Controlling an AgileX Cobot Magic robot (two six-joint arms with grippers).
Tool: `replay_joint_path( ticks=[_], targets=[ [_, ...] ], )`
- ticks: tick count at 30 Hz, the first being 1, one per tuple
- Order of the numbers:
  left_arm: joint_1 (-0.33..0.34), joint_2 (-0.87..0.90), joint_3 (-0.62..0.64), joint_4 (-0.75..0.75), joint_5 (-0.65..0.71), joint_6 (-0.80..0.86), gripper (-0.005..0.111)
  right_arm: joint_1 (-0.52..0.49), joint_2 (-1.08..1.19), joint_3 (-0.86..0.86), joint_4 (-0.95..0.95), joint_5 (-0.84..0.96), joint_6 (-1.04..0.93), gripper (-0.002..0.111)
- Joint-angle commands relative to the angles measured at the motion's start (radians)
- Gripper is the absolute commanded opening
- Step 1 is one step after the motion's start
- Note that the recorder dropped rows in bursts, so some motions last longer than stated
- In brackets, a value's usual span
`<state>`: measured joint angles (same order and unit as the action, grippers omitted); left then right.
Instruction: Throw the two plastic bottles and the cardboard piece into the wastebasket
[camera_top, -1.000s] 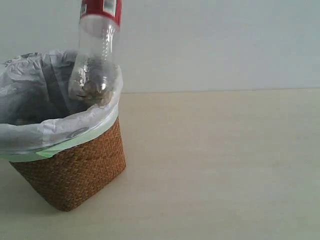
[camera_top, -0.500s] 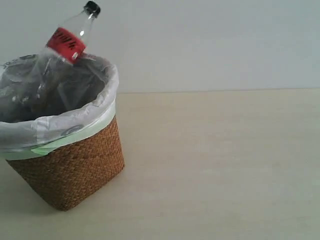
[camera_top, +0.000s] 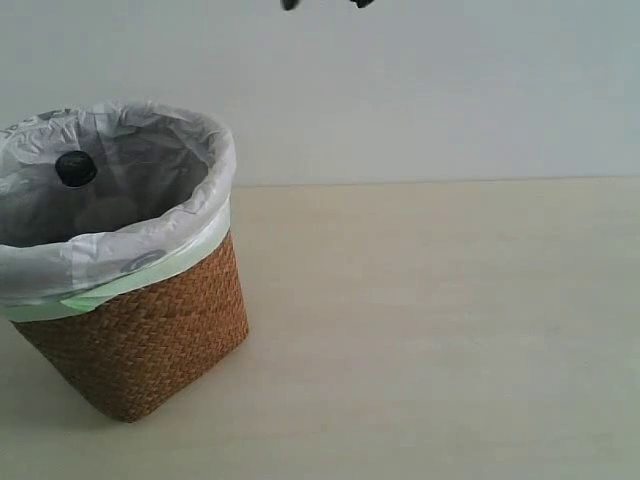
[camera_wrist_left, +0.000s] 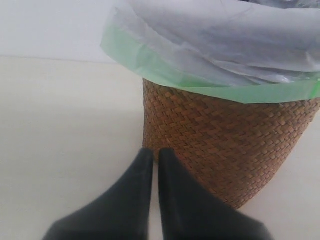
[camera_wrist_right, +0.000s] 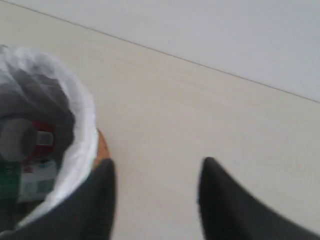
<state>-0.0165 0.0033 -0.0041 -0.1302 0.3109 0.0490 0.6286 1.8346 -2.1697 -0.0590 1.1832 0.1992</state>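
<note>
The wastebasket (camera_top: 150, 340), brown wicker lined with a white bag edged in pale green, stands at the left of the table. The red-label bottle lies inside it: only its black cap (camera_top: 75, 168) shows in the exterior view, and its red label (camera_wrist_right: 44, 138) in the right wrist view. Under it lies the bottle with the white-green label (camera_wrist_right: 31, 183). I cannot make out the cardboard piece. My right gripper (camera_wrist_right: 157, 167) hangs open and empty above the basket's rim (camera_wrist_right: 82, 120); its tips (camera_top: 325, 3) touch the exterior view's top edge. My left gripper (camera_wrist_left: 155, 152) is shut, low beside the basket's wicker wall (camera_wrist_left: 225, 140).
A pale wooden tabletop (camera_top: 450, 330) stretches right of the basket, with a plain light wall (camera_top: 430, 90) behind it. A blurred grey round shape (camera_wrist_right: 17, 137) sits next to the red label inside the bag.
The red-label bottle, a second ago hanging base-down over the rim, tipped in and slid down until only its cap shows. Two dark fingertips now show at the exterior view's top edge.
</note>
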Motion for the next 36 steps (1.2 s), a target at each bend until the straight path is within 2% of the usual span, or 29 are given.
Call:
replay_joint_path(
  ticks=[1,8,14,17,31,36],
  targets=[
    [0.001,-0.003,0.004,0.003,-0.001,-0.005,0.004,-0.001,-0.011,-0.006,-0.136,0.038,0.010,0.002],
    [0.001,-0.003,0.004,0.003,-0.001,-0.005,0.004,0.020,-0.049,-0.003,-0.067,0.038,-0.015,0.002],
    [0.001,-0.003,0.004,0.003,-0.001,-0.005,0.004,0.068,-0.145,0.176,-0.136,0.038,-0.012,0.002],
    [0.001,-0.003,0.004,0.003,-0.001,-0.005,0.004,0.069,-0.236,0.352,-0.136,0.001,-0.001,0.002],
    [0.001,-0.003,0.004,0.003,-0.001,-0.005,0.004,0.068,-0.824,1.321,-0.134,-0.757,0.182,0.002],
    [0.001,-0.003,0.004,0.003,-0.001,-0.005,0.004,0.068,-1.043,1.548,-0.118,-0.786,0.226,0.002]
  ],
)
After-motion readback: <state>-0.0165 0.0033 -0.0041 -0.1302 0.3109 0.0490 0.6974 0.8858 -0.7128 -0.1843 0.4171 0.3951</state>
